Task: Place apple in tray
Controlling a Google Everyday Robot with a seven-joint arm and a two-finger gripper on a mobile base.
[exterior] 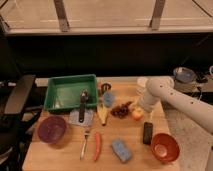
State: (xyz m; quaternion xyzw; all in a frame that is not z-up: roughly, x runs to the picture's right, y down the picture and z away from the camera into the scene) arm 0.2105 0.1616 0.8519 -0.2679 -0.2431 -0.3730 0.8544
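- Round purple bowl [51, 129]: on the wooden table [60, 157], in front of the tray's near left corner.
- Large rectangular green plastic tray [61, 82]: my landmark, far left part of the table. I see only a utensil's end inside it.
- Black-handled utensil [82, 106]: lies across the tray's near wall, round end inside, handle reaching out onto a grey flat piece [80, 118] just in front of the tray.
- Silver fork [85, 144] and long orange carrot [97, 146]: side by side, well in front of the tray's right corner.
- Light-blue cup [108, 98]: just right of the tray.
- Dark red grape bunch [120, 109]: right of the tray, past the cup.
- Blue sponge [121, 150]: near the front edge, well off from the tray.
- Small round orange-yellow apple [137, 115]: on the table, right of the grapes, well apart from the tray, not in it.
- Gripper [139, 105]: at the end of the white arm [172, 97], right over the apple, far right of the tray. It's open and closing; can't tell whether it touches the apple.
- Round red-orange bowl [165, 146]: front right corner, farthest from the tray.
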